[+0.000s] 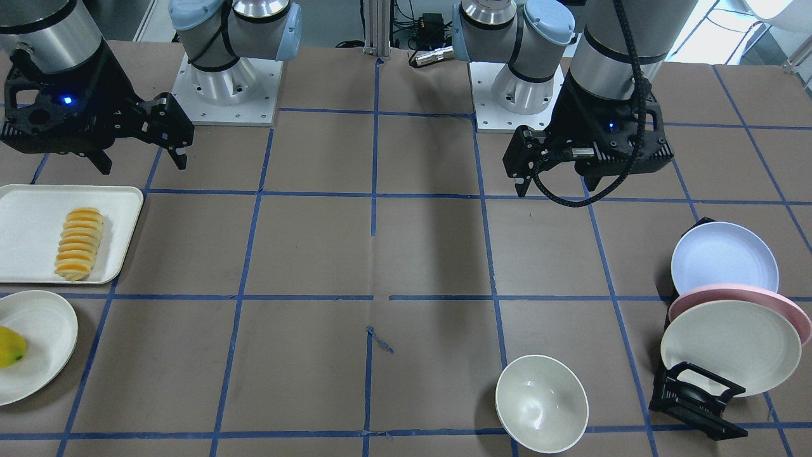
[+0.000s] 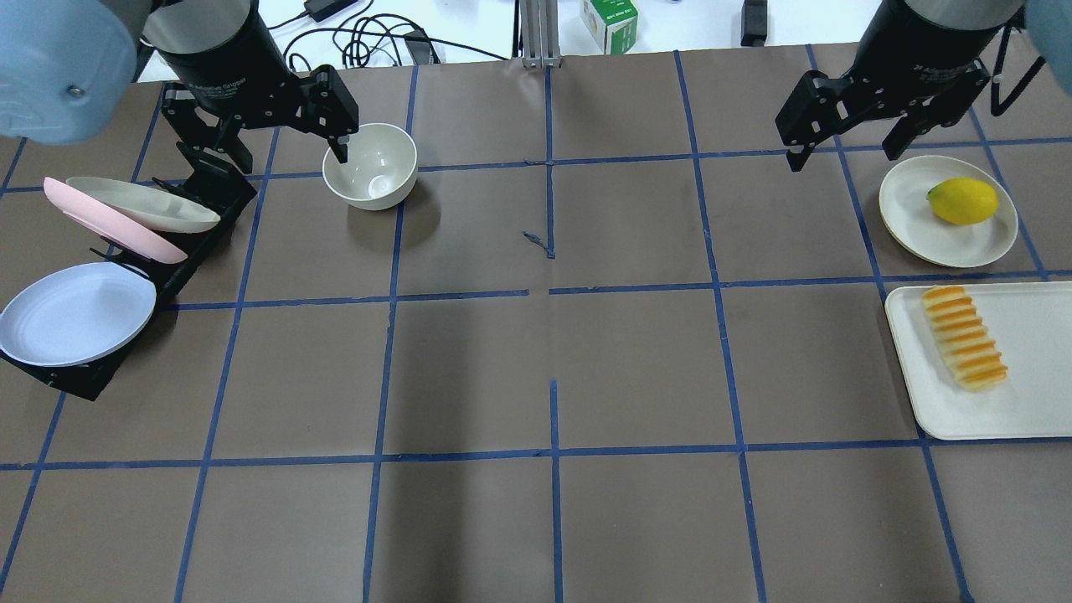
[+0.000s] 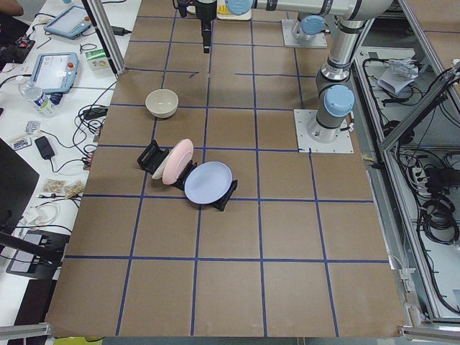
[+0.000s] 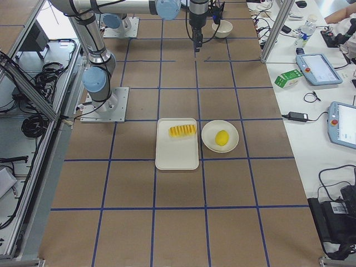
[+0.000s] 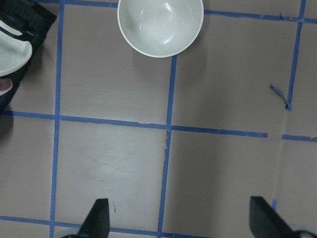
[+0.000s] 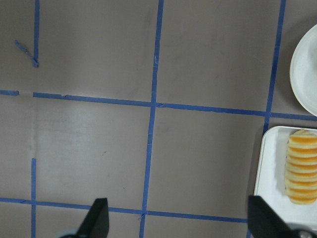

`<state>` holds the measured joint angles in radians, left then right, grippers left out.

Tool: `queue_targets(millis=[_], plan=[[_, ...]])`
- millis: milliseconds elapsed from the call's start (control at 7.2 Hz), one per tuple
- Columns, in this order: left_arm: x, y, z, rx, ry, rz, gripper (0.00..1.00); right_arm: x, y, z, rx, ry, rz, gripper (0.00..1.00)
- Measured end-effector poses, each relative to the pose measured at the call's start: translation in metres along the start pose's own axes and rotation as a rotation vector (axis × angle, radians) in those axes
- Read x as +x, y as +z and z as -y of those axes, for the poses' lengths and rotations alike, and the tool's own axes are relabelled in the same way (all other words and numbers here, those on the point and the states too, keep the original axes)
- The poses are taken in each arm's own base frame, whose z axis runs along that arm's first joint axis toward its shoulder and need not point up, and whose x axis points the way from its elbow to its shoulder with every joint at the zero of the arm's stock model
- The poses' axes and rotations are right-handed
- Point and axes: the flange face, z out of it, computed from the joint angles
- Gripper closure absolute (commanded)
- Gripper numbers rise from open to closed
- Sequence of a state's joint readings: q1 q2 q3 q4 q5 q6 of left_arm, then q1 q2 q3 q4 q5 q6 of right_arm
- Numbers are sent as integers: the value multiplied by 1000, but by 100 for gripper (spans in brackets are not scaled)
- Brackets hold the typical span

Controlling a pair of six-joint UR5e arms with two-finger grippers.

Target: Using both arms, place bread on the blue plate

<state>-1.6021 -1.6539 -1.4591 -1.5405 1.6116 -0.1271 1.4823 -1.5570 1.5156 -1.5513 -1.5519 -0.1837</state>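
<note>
The bread [image 2: 963, 337], a row of orange-topped slices, lies on a white tray [image 2: 1038, 368] at the table's right end; it also shows in the front view [image 1: 79, 243] and the right wrist view [image 6: 302, 166]. The blue plate [image 2: 75, 312] leans in a black rack at the left end, and shows in the front view [image 1: 723, 257]. My left gripper [image 2: 289, 144] is open and empty, high above the table beside a bowl. My right gripper [image 2: 844, 157] is open and empty, above the table, well away from the bread.
A cream bowl [image 2: 370, 166] stands near the left gripper. The rack also holds a pink plate [image 2: 109, 226] and a cream plate [image 2: 142, 205]. A cream plate [image 2: 913, 218] with a yellow fruit [image 2: 963, 201] sits beyond the tray.
</note>
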Motion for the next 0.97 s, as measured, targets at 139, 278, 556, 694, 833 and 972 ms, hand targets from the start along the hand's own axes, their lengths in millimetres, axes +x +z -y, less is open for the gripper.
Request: queue_targets(millis=[139,278,556,694,833,972], plan=[[-1,-1,-2,4,-1,2,0,0,0,0,0,-1,0,0],[-4,-5,-2,23,-6,4,0,0,0,0,0,-1,-1,0],[-35,-17,9,90,-65,13,0,0,0,0,0,-1,-1,0],[-67,-22,16,108,-122,19,0,0,0,0,0,-1,0,0],[-104,-26,22,115,-171,26,0,0,0,0,0,-1,-1,0],[-146,-25,27,112,-211,36,0,0,0,0,0,-1,-1,0]])
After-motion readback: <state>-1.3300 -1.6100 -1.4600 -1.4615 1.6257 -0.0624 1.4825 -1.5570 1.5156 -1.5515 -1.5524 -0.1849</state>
